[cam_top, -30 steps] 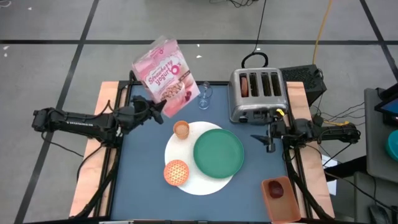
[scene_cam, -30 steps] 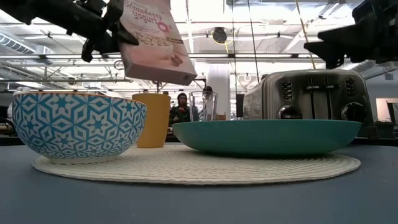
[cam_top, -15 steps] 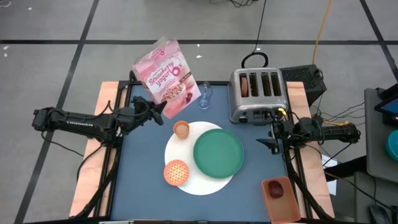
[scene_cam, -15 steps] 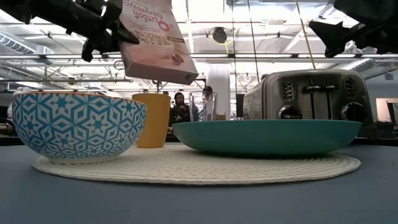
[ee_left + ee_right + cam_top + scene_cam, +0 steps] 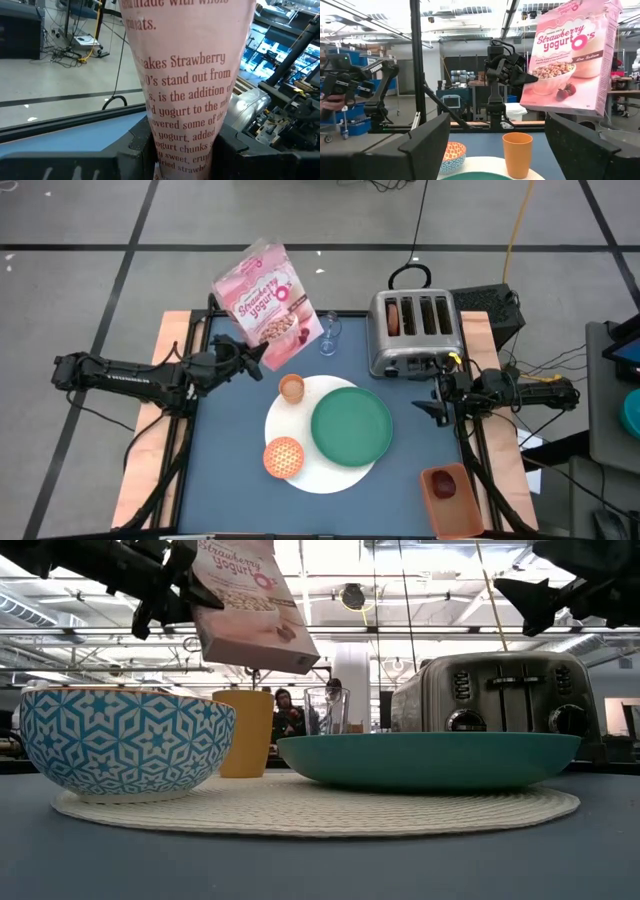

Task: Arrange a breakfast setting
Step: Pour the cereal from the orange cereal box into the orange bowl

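The pink cereal box [image 5: 263, 292] reads "Strawberry yogurt O's" on the front, with a bowl of cereal rings and strawberries pictured; the side panel in the left wrist view has lines like "akes Strawberry" and "yogurt chunks". The left gripper [image 5: 252, 357] is clamped on the box's lower end, holding it tilted in the air above the back left of the woven white round mat [image 5: 330, 472].

On that mat sits the smooth green plate [image 5: 351, 426], taking up its right half. The orange cup [image 5: 291, 388] stands at the mat's back left edge, right below the box, and the small bowl [image 5: 283, 457], orange inside with a blue and white star pattern outside, sits at the front left. The clear glass [image 5: 328, 332] is behind the mat, just beside the box. A shiny metal toaster [image 5: 416, 330] stands behind and right of the mat.

The right gripper [image 5: 432, 409] hovers just right of the mat, fingers spread wide and holding nothing.
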Controlling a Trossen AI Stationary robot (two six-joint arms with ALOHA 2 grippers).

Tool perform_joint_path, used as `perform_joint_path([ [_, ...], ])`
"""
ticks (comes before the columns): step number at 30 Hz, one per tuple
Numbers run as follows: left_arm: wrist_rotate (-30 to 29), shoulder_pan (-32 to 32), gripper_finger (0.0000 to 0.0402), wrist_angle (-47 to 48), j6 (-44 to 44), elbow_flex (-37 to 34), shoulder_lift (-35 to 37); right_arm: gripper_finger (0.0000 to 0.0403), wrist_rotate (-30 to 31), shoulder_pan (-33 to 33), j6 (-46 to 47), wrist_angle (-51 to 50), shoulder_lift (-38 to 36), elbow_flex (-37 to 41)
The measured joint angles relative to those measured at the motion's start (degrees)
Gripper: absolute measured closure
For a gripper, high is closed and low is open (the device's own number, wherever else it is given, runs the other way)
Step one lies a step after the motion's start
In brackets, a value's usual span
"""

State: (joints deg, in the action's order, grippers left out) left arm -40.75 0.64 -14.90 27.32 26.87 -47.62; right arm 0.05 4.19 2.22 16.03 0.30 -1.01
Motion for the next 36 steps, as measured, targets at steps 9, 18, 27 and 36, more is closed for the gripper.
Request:
perform_joint_path([
  [9,0.1,0.0,0.0277,0.0,0.0,0.0,0.0,0.0067,4.7,0.0,-0.1,0.0,0.0,0.0],
  [18,0.1,0.0,0.0277,0.0,0.0,0.0,0.0,0.003,13.6,0.0,5.1,0.0,0.0,0.0],
  [27,5.0,-0.4,0.0277,-5.4,1.6,0.0,-1.1,0.0025,13.7,0.0,11.3,0.3,0.0,0.0],
  [36,4.9,-2.1,0.0277,-18.5,-2.1,0.0,-7.7,0.0025,13.6,0.0,16.6,3.2,2.5,0.0],
])
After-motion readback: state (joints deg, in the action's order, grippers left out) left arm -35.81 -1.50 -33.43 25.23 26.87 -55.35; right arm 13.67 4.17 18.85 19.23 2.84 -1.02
